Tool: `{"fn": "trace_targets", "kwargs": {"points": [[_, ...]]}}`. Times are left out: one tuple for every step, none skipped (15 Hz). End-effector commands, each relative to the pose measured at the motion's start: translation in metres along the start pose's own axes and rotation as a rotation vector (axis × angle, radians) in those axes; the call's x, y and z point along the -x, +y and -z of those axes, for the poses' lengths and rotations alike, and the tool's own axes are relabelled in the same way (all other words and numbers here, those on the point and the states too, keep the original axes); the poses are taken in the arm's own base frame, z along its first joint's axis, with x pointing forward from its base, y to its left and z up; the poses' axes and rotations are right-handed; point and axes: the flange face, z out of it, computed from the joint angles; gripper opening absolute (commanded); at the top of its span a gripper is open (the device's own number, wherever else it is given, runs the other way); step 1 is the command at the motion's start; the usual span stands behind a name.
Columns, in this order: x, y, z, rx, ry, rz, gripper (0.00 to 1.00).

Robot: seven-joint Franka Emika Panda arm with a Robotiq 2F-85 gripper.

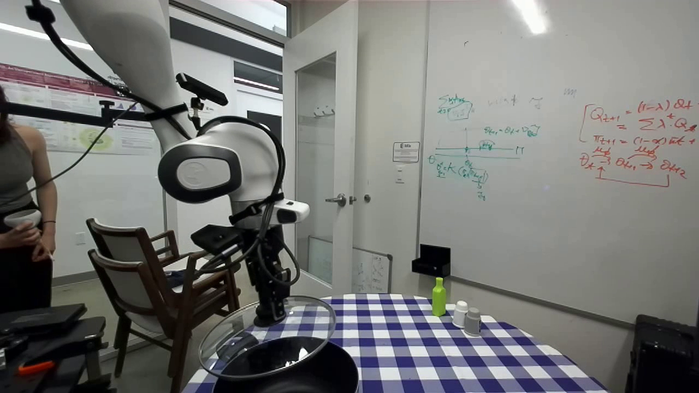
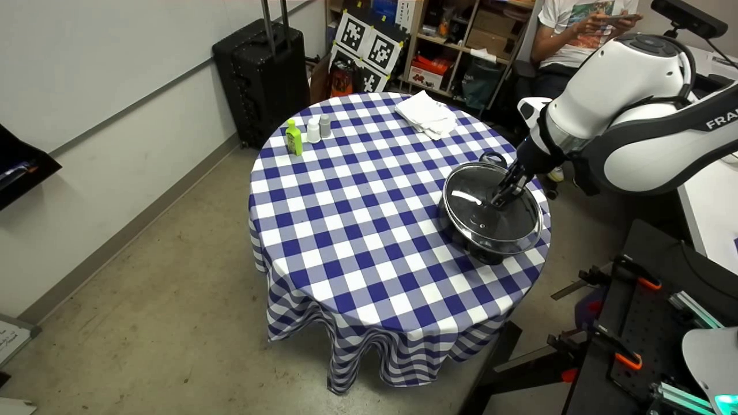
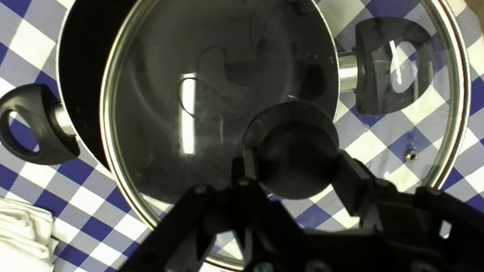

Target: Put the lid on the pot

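In an exterior view, the white-and-black robot arm (image 1: 254,158) descends from the upper left, bends left of centre and points its wrist straight down, the jaws at lower centre on one round glass lid (image 1: 292,334) with a pale metal rim. The lid is tilted over one wide, round black pot (image 1: 322,374) at the bottom edge, on a surface (image 1: 404,355) draped in blue-and-white check; right of centre stand one lime-green bottle (image 1: 439,301), one small white container (image 1: 460,314) and one small grey container (image 1: 473,323). In an exterior view, the arm slants in from the right edge, down and leftward to the lid; one folded white cloth (image 2: 425,115) lies at upper centre. In the wrist view, the jaws rise from the bottom, parted only by one round black knob (image 3: 297,164), clenched on it from both sides. The lid sits rightward of the pot's opening, covering part; one black loop handle (image 3: 51,126) shows at left, a second handle (image 3: 368,71) through the glass at right. Whether lid and pot touch, I cannot tell.
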Motion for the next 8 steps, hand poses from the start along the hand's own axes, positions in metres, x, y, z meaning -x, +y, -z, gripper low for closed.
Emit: {"fn": "trace_targets", "kwargs": {"points": [[-0.011, 0.005, 0.006, 0.016, 0.049, 0.015, 0.26], [-0.013, 0.008, 0.005, 0.02, 0.052, 0.012, 0.26], [-0.015, 0.009, 0.004, 0.022, 0.057, 0.008, 0.26], [-0.017, 0.012, 0.003, 0.025, 0.061, 0.005, 0.26], [-0.018, 0.014, 0.002, 0.029, 0.064, 0.003, 0.26], [-0.02, 0.018, 0.001, 0.034, 0.066, 0.001, 0.26], [-0.022, 0.021, 0.0, 0.041, 0.069, 0.0, 0.26], [-0.023, 0.025, -0.002, 0.045, 0.069, -0.002, 0.26]]}}
